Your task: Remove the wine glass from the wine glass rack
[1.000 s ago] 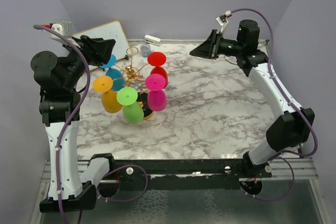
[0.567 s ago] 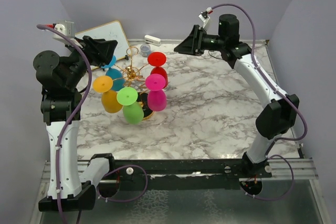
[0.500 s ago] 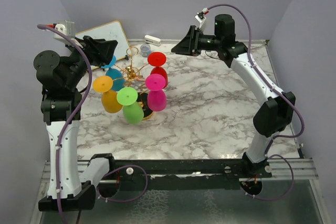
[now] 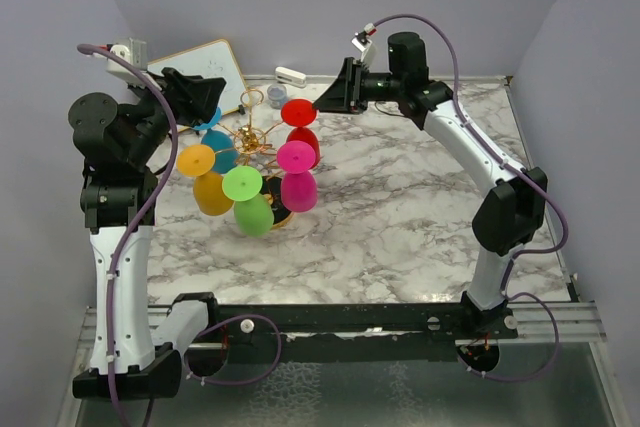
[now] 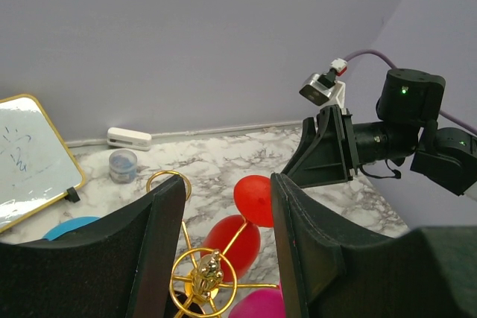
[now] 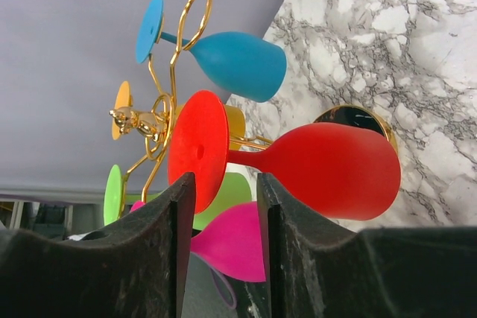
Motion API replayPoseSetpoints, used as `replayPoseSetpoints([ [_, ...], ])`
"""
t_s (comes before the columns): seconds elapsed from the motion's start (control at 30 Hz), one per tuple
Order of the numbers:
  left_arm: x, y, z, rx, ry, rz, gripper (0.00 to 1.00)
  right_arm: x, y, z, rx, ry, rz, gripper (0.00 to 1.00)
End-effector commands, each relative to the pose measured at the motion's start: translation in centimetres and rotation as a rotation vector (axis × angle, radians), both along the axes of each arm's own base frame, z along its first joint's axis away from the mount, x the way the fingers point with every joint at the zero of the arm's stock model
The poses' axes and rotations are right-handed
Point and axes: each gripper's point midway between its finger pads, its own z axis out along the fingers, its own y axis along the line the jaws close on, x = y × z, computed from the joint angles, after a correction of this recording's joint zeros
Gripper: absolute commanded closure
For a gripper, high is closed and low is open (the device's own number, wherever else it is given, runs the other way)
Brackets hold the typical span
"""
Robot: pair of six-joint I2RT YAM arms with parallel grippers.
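Note:
The gold wire wine glass rack [image 4: 250,137] stands at the table's left with several coloured wine glasses hanging upside down from its arms. The red wine glass [image 4: 298,113] hangs at the back right. My right gripper [image 4: 320,104] is open right beside the red glass's foot. In the right wrist view the red glass [image 6: 328,169] lies sideways, its foot and stem just beyond my open right gripper [image 6: 226,184], untouched. My left gripper [image 4: 205,97] is open and empty above the rack's back left. In the left wrist view the rack [image 5: 205,277] and red glass [image 5: 253,199] show beyond it [image 5: 227,191].
Pink [image 4: 298,190], green [image 4: 254,215], orange [image 4: 212,193] and blue [image 4: 220,152] glasses hang on the rack. A whiteboard [image 4: 205,72] leans at the back left. A white object [image 4: 290,75] and a small grey container [image 4: 277,97] sit near the back wall.
My right arm has swung left across the back of the table, bringing its open gripper up to the red glass's foot. The left arm has barely shifted.

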Motion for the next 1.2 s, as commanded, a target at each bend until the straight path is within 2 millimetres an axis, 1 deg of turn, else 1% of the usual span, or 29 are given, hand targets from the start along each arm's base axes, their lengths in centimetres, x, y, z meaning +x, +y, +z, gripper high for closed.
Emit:
replayPoseSetpoints([
  [0.0, 0.0, 0.1, -0.3, 0.004, -0.002, 0.009, 0.48, -0.1, 0.7, 1.2, 0.009, -0.031, 0.002, 0.63],
  [0.17, 0.0, 0.1, -0.3, 0.003, -0.002, 0.01, 0.48, -0.2, 1.1, 0.8, 0.01, -0.028, 0.011, 0.64],
  [0.37, 0.0, 0.1, -0.4, 0.004, 0.0, 0.014, 0.48, -0.4, 1.8, 1.2, 0.02, -0.034, 0.026, 0.65],
  [0.5, 0.0, 0.1, -0.6, 0.004, 0.003, 0.012, 0.48, -0.5, 2.1, 1.4, 0.024, -0.037, 0.036, 0.68],
  [0.8, 0.0, 0.1, -0.6, 0.005, 0.004, 0.01, 0.47, -0.6, 2.6, 0.9, 0.013, -0.029, 0.052, 0.74],
  [1.0, 0.2, 0.1, -0.8, 0.005, 0.009, 0.01, 0.48, -0.8, 3.1, 0.5, 0.011, -0.026, 0.074, 0.86],
  [1.17, 0.2, 0.1, -1.0, 0.004, 0.012, 0.012, 0.48, -0.9, 3.1, 0.9, 0.018, -0.036, 0.078, 0.98],
])
